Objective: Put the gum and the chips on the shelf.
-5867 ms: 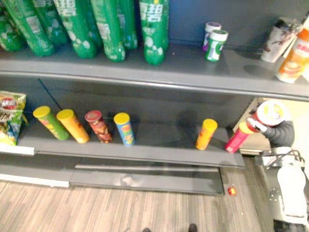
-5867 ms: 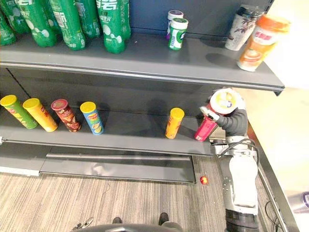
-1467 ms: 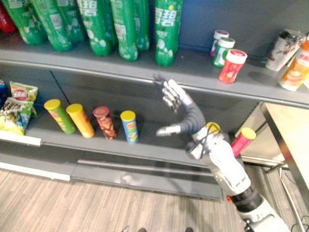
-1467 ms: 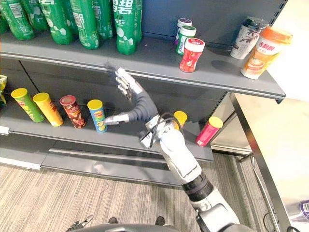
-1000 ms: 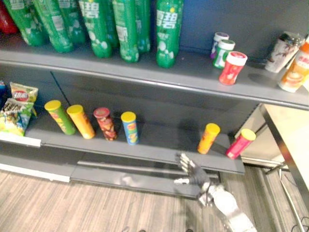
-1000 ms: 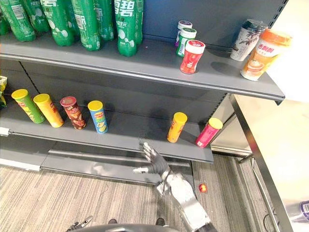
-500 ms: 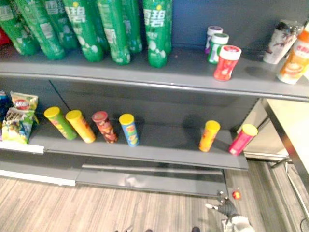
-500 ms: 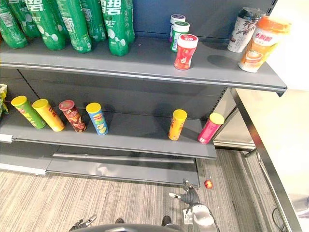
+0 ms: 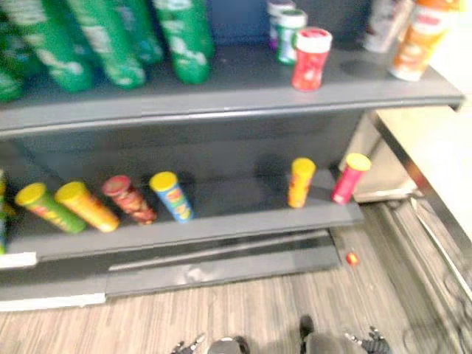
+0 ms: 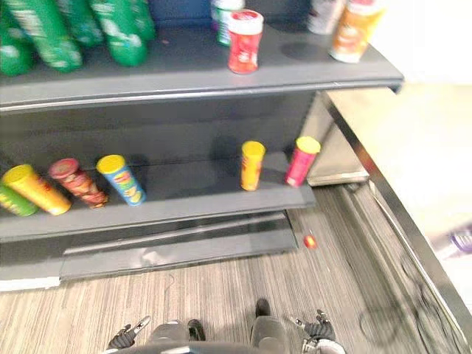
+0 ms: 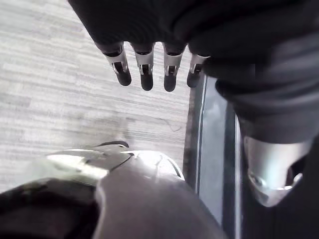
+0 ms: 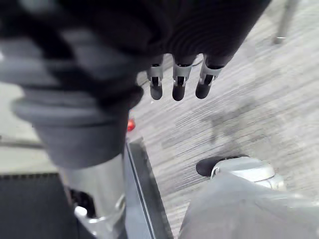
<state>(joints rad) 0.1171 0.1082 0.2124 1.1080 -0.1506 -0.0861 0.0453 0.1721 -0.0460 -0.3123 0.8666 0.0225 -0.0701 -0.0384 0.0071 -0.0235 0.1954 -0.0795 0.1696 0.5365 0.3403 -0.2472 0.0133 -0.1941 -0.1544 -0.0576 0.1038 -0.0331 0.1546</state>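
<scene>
Gum jar point(image 9: 310, 59) on upper shelf point(image 9: 236, 82), fingers point(image 12: 179, 83) well below

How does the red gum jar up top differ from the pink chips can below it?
The red gum jar stands on the upper shelf; the pink chips can on the lower shelf. The jar is short and wide with a white-edged lid; the can is tall and slim with a yellow lid. Both stand on end near the shelves' right side.

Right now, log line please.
red white-lidded gum jar: upper shelf | pink yellow-lidded chips tube: lower shelf | left hand, right hand: open
</scene>
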